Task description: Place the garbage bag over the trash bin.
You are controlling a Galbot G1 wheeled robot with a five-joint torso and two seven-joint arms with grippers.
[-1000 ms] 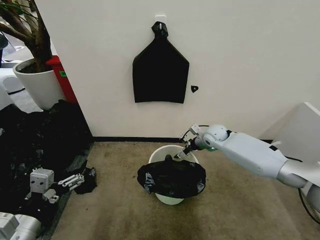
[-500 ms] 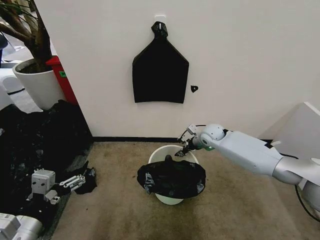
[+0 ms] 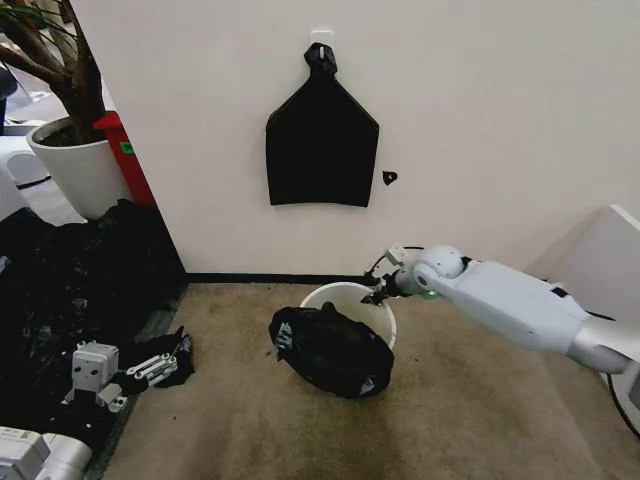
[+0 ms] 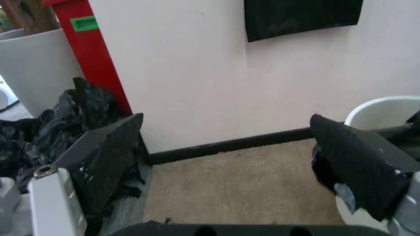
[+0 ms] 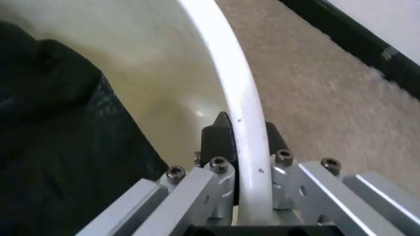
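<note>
The trash bin [image 3: 343, 291] is a cream-white bucket on the carpet near the wall. The garbage bag [image 3: 330, 350], glossy black and wrinkled, hangs over the bin's near side and hides its lower part. My right gripper [image 3: 379, 292] is at the bin's far right rim. The right wrist view shows the gripper [image 5: 243, 142] shut on the rim [image 5: 223, 73], one finger inside and one outside, with the bag [image 5: 59, 123] at the left. My left gripper [image 3: 150, 368] rests low at the left, open [image 4: 226, 128], with nothing between its black pads [image 4: 111, 157].
A flat black bundle [image 3: 321, 135] hangs on the wall above the bin. A big heap of black plastic [image 3: 70, 270] covers the floor at the left, behind it a white plant pot [image 3: 75, 165] and a red box [image 3: 125, 155]. A white panel [image 3: 600, 260] stands at the right.
The bag has slid left and lower down the bin's near side, now hiding the bin's lower part. My right gripper has shifted slightly right and up on the rim.
</note>
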